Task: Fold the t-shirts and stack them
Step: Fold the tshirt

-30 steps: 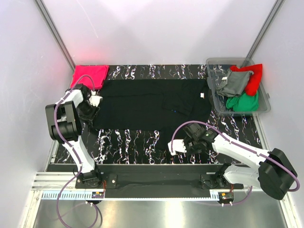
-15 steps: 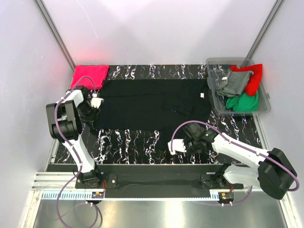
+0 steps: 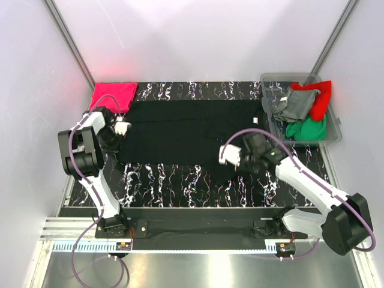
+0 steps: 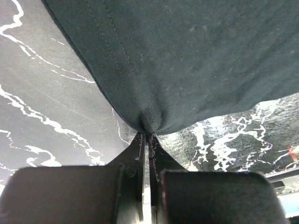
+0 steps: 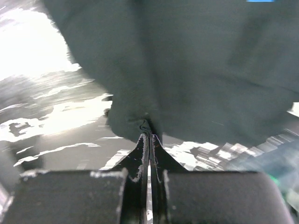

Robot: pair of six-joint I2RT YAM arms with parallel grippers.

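As left pincer (image 4: 148, 136) pinches black tee (image 4: 187, 60), bunched

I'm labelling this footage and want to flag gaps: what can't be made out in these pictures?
- Top view: green t-shirt, partly under the grey t-shirt in the bin.
- Top view: pale mark on the black t-shirt, too small to read.
- Right wrist view: everything past the right hand, blurred.
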